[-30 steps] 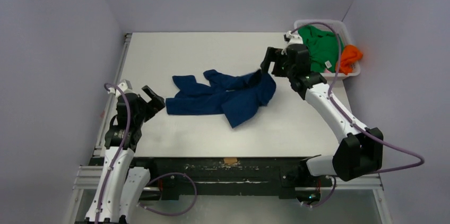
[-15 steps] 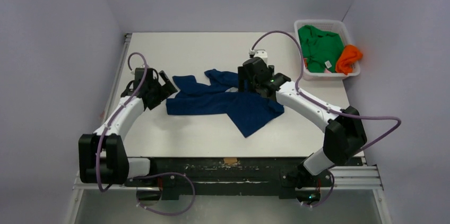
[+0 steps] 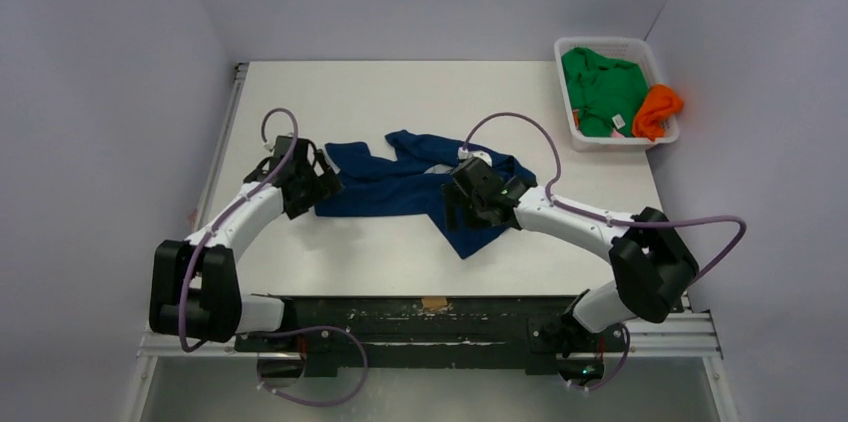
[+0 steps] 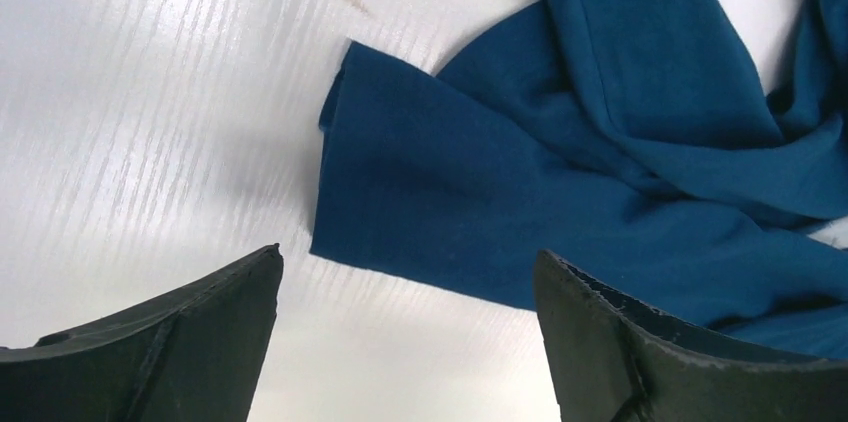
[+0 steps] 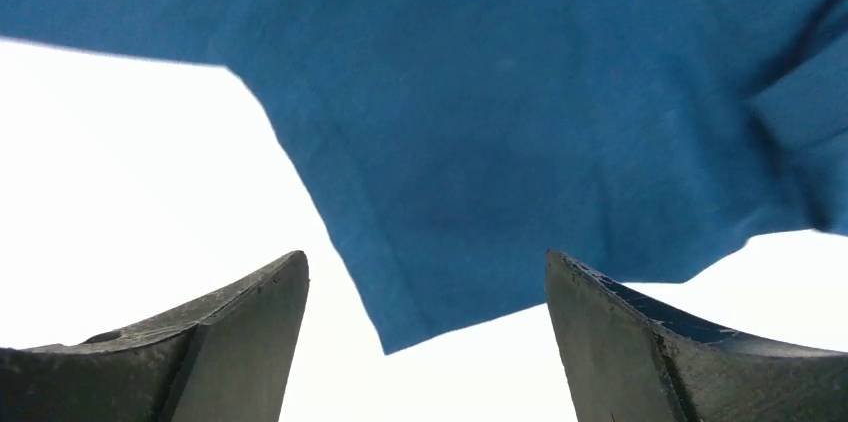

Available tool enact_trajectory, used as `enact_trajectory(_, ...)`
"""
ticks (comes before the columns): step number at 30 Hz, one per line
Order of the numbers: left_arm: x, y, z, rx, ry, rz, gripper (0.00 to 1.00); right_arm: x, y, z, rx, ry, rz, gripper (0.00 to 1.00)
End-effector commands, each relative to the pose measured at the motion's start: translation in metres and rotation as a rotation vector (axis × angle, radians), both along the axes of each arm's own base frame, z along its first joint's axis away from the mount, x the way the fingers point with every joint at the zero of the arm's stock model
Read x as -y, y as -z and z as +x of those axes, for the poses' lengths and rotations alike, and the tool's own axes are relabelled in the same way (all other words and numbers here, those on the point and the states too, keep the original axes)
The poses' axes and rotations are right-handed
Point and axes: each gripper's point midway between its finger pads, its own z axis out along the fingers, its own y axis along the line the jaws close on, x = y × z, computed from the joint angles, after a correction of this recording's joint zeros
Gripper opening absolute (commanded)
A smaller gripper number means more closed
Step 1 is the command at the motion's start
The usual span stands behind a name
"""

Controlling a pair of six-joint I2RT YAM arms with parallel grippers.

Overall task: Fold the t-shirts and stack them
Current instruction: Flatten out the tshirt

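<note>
Hovering with both arms' jaws wide over crumpled dark blue t-shirt (image 3: 390, 194) edges, likely positioning to pull it flat.

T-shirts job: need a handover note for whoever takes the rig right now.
Grippers: left gripper open over the left edge of the dark blue t-shirt, holding nothing. The right gripper is open over that shirt's near right corner, also holding nothing.
Things: the blue shirt lies crumpled on the table. The green t-shirt and orange t-shirt are in the white basket, far right.
Done: nothing folded or stacked.
Left: flatten and fold the blue one, then fetch, fold and stack the other two.
</note>
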Motion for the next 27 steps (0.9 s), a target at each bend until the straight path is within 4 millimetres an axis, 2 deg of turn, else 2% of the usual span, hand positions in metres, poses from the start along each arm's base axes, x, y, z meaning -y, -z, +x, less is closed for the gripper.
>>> enact_trajectory(1, -0.001, 0.012, 0.011, -0.016, -0.038, 0.001, 0.90, -0.020, 0.007, -0.020, -0.042, -0.077, 0.047, 0.83)
enact_trajectory(4, 0.005, 0.024, 0.014, -0.048, -0.030, -0.024, 0.86, -0.008, 0.020, -0.025, -0.064, -0.065, -0.029, 0.81)
enact_trajectory(7, 0.005, 0.026, 0.019, -0.062, -0.032, -0.018, 0.82, 0.004, 0.031, -0.028, -0.078, -0.048, -0.094, 0.80)
enact_trajectory(11, 0.004, 0.026, 0.027, -0.041, -0.050, -0.016, 0.76, 0.005, 0.047, -0.039, -0.124, -0.044, -0.081, 0.78)
enact_trajectory(14, 0.008, 0.027, 0.035, -0.031, -0.040, -0.026, 0.67, 0.010, 0.056, -0.045, -0.152, -0.028, -0.093, 0.75)
enact_trajectory(19, 0.015, 0.026, 0.047, 0.003, -0.018, -0.056, 0.52, 0.023, 0.061, -0.047, -0.152, 0.011, -0.137, 0.72)
enact_trajectory(27, 0.017, 0.026, 0.055, 0.002, -0.012, -0.043, 0.30, 0.026, 0.065, -0.043, -0.134, 0.045, -0.147, 0.65)
